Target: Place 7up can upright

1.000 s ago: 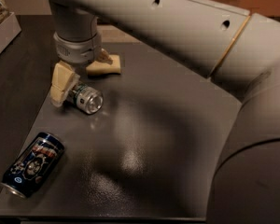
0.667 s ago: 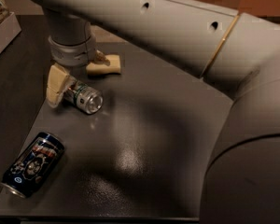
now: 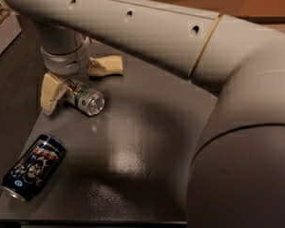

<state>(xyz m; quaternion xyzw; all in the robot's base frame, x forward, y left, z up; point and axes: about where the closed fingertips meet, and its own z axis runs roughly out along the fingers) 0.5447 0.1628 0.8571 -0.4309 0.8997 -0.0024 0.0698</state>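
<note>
The 7up can (image 3: 85,98), silver with green and white markings, lies on its side on the dark table (image 3: 147,141), its shiny end facing front right. My gripper (image 3: 78,80) is low over it and open. One cream finger (image 3: 51,92) stands just left of the can, touching or nearly touching it. The other finger (image 3: 105,65) is behind and to the right, apart from the can. The can lies between the two fingers.
A dark blue can with red-and-white graphics (image 3: 33,166) lies on its side near the table's front left corner. My large grey arm (image 3: 237,127) fills the right side and top of the view. A box edge (image 3: 2,23) shows at the far left.
The gripper has shifted a little to the left, bringing its left finger close against the 7up can. The can still lies in the same spot.
</note>
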